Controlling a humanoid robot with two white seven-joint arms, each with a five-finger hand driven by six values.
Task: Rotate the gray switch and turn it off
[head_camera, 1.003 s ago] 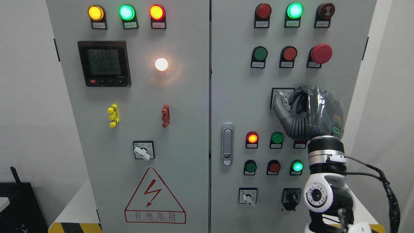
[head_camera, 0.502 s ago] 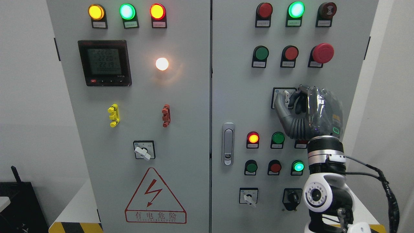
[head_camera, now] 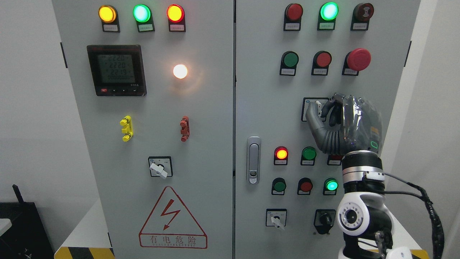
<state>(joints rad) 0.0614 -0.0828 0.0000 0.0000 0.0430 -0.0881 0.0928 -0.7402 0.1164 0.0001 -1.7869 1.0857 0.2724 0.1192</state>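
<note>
right hand (head_camera: 325, 115) grips gray switch (head_camera: 318, 106) (mostly hidden).

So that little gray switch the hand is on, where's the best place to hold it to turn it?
Pinch the raised lever of the gray switch, thumb on its left face and fingers on its right, coming straight at the cabinet door. The narrow bar stands proud of its square plate, as the right hand grips it.
</note>
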